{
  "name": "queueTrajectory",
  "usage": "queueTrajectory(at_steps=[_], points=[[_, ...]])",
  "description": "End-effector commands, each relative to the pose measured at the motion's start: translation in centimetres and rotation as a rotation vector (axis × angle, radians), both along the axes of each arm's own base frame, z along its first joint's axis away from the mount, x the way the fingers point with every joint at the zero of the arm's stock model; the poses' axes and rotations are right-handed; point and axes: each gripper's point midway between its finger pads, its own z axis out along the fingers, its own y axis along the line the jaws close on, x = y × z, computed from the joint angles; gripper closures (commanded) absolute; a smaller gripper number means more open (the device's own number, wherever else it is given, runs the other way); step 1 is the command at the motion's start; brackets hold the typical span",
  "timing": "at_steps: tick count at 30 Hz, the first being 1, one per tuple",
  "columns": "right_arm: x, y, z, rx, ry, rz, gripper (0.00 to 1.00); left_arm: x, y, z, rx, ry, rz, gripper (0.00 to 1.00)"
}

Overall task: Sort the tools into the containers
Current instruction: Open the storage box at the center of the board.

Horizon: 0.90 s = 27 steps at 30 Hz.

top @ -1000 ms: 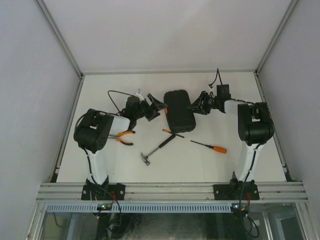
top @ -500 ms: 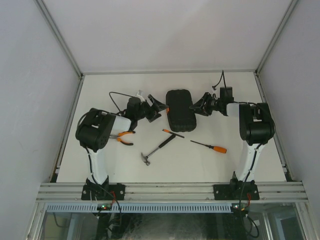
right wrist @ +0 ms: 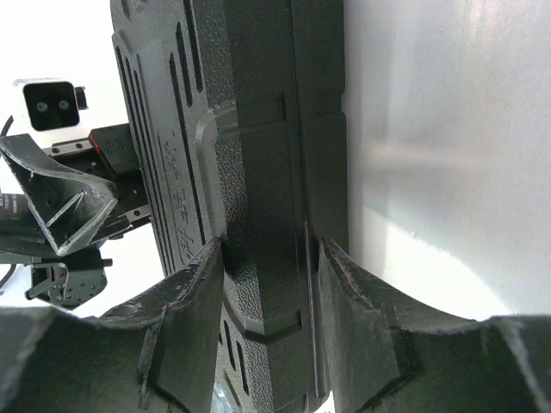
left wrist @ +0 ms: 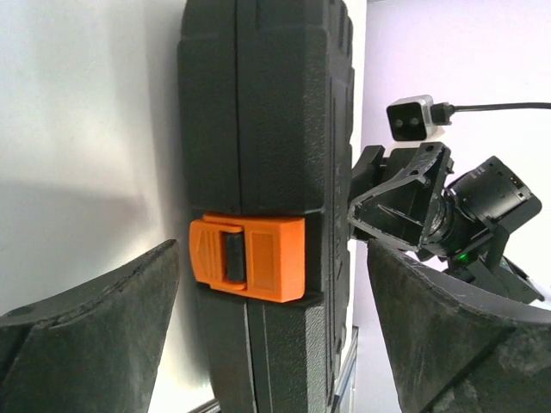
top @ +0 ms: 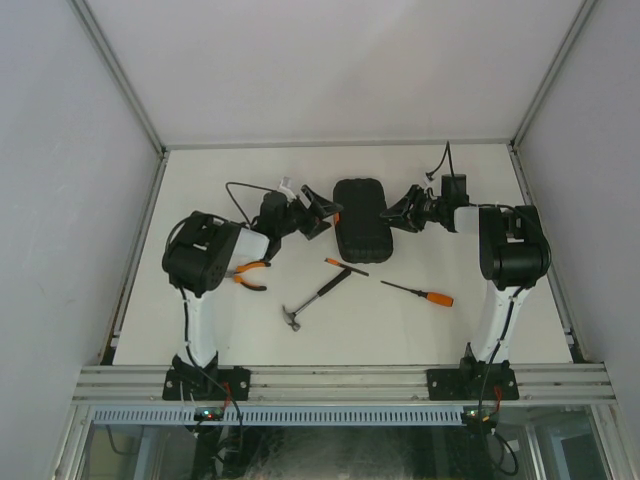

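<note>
The black case [top: 361,218], the container, lies closed at mid-table, its orange latch [left wrist: 248,256] facing my left gripper [top: 325,215]. That gripper [left wrist: 275,344] is open, its fingers [left wrist: 95,327] wide on either side of the latch edge without touching it. My right gripper [top: 397,213] is shut on the case's opposite edge [right wrist: 258,172], both fingers [right wrist: 185,318] pressed against it. In front of the case lie the tools: orange-handled pliers [top: 250,273], a hammer [top: 315,295], a small screwdriver [top: 345,265] and an orange-handled screwdriver [top: 420,292].
White walls and a metal frame [top: 340,143] bound the white table [top: 240,330]. The left arm's elbow [top: 200,262] hangs over the pliers' left end. The right arm's elbow [top: 512,255] stands at the right.
My left gripper has moved right, closer to the case's latch side. The case has shifted slightly away and straightened, with the right gripper still on it.
</note>
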Motion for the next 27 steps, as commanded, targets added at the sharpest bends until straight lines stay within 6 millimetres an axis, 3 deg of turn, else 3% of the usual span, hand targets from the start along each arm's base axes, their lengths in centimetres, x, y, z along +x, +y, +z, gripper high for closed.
queueTrajectory(at_steps=[1,19,23,27], points=[[-2.4,-1.8,-5.8,-0.107,0.187,-0.072,0.85,1.2,-1.9,3.5,-0.084,-0.087,-0.037,0.08],[-2.3,-1.6,-5.8,-0.106,0.183,-0.065,0.86,0.6,-3.5,1.6,-0.126,-0.023,-0.085,0.09],[-2.3,-1.5,-5.6,-0.107,0.182,-0.063,0.86,0.7,-3.8,2.1,-0.138,-0.033,-0.097,0.14],[-2.3,-1.5,-5.6,-0.113,0.179,-0.059,0.86,0.7,-3.8,2.3,-0.135,-0.042,-0.096,0.27]])
